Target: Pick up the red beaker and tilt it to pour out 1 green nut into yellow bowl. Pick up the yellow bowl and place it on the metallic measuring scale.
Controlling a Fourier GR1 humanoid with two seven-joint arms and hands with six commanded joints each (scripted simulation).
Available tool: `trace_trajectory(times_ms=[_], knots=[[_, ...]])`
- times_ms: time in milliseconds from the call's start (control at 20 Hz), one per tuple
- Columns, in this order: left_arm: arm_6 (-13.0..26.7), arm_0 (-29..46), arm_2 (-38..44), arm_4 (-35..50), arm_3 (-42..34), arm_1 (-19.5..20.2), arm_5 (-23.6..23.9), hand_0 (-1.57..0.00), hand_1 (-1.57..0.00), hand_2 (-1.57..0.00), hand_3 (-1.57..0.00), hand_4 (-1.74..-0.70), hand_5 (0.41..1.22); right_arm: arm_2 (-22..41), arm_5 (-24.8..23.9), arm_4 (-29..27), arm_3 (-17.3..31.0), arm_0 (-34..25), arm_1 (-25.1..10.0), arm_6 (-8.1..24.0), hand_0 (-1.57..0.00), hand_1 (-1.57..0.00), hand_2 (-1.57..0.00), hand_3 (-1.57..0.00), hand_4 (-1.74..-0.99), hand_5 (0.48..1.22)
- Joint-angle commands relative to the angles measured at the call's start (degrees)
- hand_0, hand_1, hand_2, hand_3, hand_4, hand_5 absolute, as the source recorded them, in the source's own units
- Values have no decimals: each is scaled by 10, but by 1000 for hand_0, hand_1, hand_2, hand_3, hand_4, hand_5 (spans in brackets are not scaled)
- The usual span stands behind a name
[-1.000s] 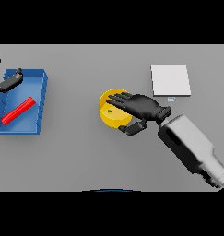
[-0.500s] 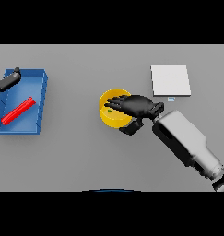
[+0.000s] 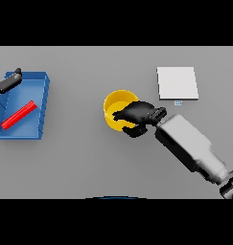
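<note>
The yellow bowl (image 3: 116, 108) sits on the grey desk (image 3: 89, 162) near the scene's centre. The robot's right hand (image 3: 136, 116) lies over the bowl's rim at about 4 o'clock, its dark fingers curled across the rim and reaching toward the bowl's inside, with what looks like the thumb hooked below the outer wall; the hand grips the bowl at that edge. Whether anything lies inside the bowl cannot be made out, since the hand covers much of it. The right arm runs away from the hand toward 4 o'clock, down to the lower right corner.

From the bowl, the metallic measuring scale (image 3: 177, 83) lies at roughly 2 o'clock, a flat pale square plate resting on the desk, apart from both bowl and hand.

Well away at 9 o'clock from the bowl stands a blue tray (image 3: 43, 103) near the left edge. Inside it the red beaker (image 3: 19, 115) lies on its side, slanted from lower left to upper right.

The left hand (image 3: 7, 82) shows at the far left edge, above the tray's upper left corner, partly cut off; its fingers seem loosely extended and hold nothing.
</note>
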Motion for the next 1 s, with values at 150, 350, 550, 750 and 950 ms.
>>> trace_trajectory(times_ms=[150,350,550,750,950], knots=[[10,11,2,6,-23,12,4,1,1,1,1,-799,728,5,36,-9,-7,-4,0,18,-1136,-1107,-1086,-867,-1604,1116],[20,10,3,8,-29,12,6,1,1,1,1,-802,725,4,44,-23,-12,-3,-11,15,-1393,-1381,-1314,-1142,-1682,1178],[13,18,2,10,-36,15,5,1,1,1,1,-805,725,2,42,-31,-28,0,-19,26,-1498,-1493,-1453,-1181,-1717,1203],[20,17,-2,5,-38,15,7,1,1,1,1,-801,723,-16,68,-56,-77,-4,-43,29,-1541,-1539,-1470,-1268,-1731,1214],[20,12,0,6,-39,14,8,1,1,1,1,-798,719,-39,100,-78,-119,-32,-73,55,-1559,-1558,-1529,-1348,-1728,1218]])
